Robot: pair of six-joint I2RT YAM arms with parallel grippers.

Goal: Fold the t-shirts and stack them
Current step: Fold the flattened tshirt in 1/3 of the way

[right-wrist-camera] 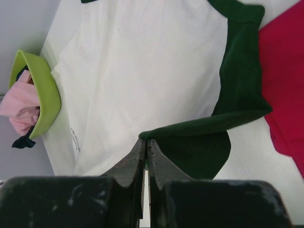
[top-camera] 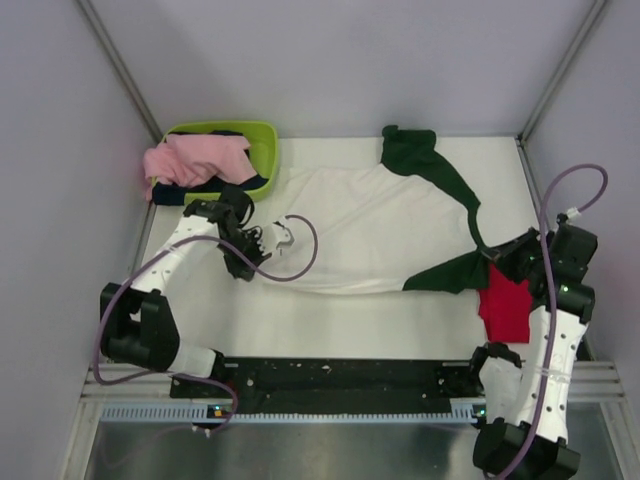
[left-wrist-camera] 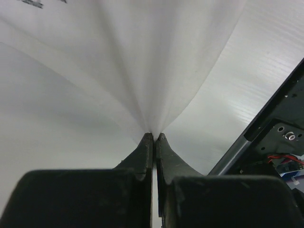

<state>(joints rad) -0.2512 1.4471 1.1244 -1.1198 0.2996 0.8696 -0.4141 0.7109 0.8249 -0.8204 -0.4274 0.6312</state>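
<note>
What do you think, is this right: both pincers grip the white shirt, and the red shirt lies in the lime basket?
No: the top view shows the red shirt on the table beside the right arm, not in the lime basket. The left pincer and right pincer do grip the white shirt.

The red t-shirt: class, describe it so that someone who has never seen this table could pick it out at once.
Start at the white table and go to its near right edge. Beside the dark green sleeve of the spread white t-shirt lies the red t-shirt, folded flat. It alone is plain bright red; the pink cloth sits far off in the green basket.
</note>
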